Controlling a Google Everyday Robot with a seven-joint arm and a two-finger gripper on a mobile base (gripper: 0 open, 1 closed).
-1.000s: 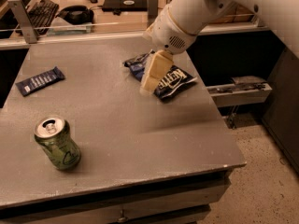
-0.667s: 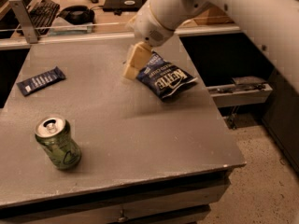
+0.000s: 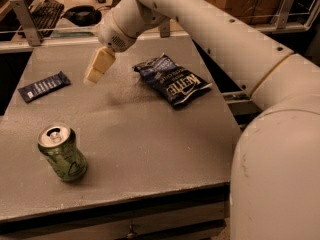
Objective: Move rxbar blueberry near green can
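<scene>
The rxbar blueberry (image 3: 44,86), a flat dark-blue wrapper with white text, lies at the left edge of the grey table (image 3: 150,134). The green can (image 3: 62,152) stands upright near the front left, its silver top and pull tab showing. My gripper (image 3: 98,66) hangs above the table, to the right of the bar and a short way off it, with nothing in it. It is well behind the can.
A crinkled blue Kettle chip bag (image 3: 172,79) lies right of the gripper at mid-table. My arm (image 3: 225,39) reaches in from the right above the bag. A keyboard (image 3: 42,11) and desk clutter sit behind the table. The table's right edge drops off beside the bag.
My gripper has moved left across the table, away from the chip bag and toward the bar. The bar, the can and the bag have not moved.
</scene>
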